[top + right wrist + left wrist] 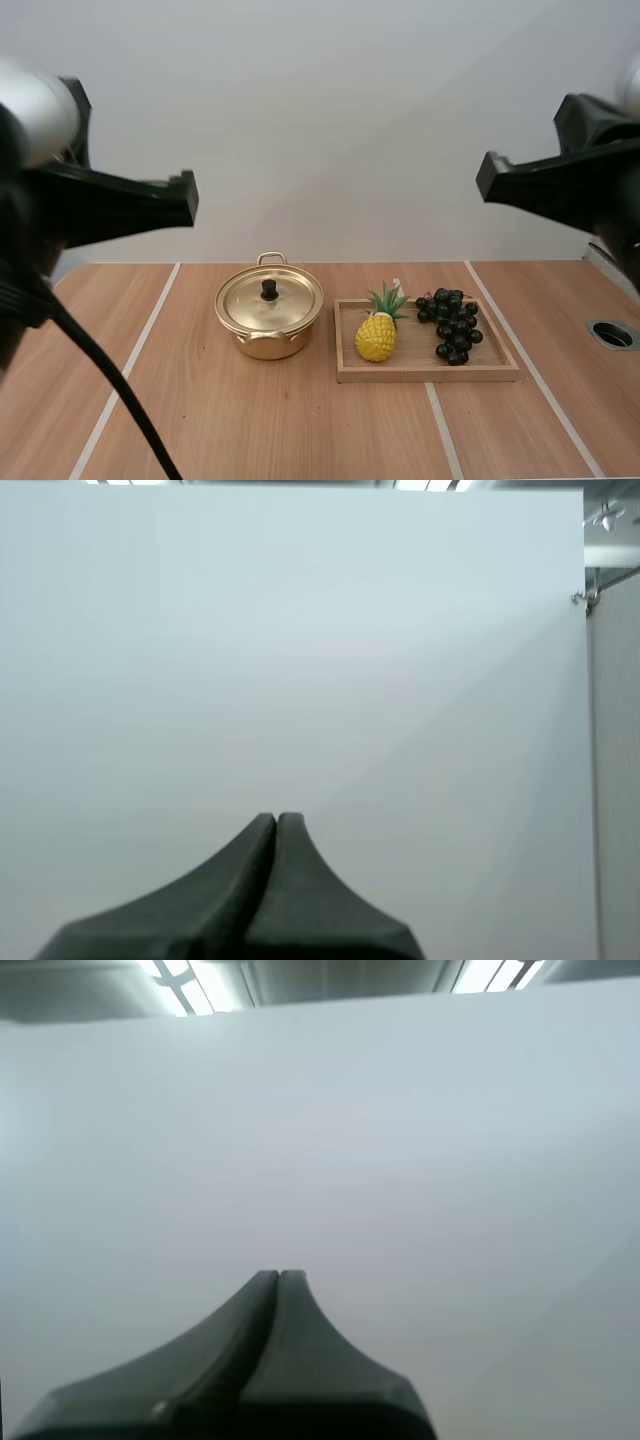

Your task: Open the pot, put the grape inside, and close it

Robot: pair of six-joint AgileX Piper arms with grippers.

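pot (268,322): one, lid (269,298) on, beside one tray (420,373) holding one grape bunch (452,322) and one pineapple (377,337). left gripper (279,1280) and right gripper (277,822) are closed, empty.

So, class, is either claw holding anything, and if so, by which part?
Nothing is held. The left claw and right claw are both shut on nothing; the grapes lie untouched on the wooden tray.

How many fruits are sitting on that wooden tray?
2: a pineapple at the tray's end nearest the pot, and a bunch of dark grapes at the other end. None seem hidden.
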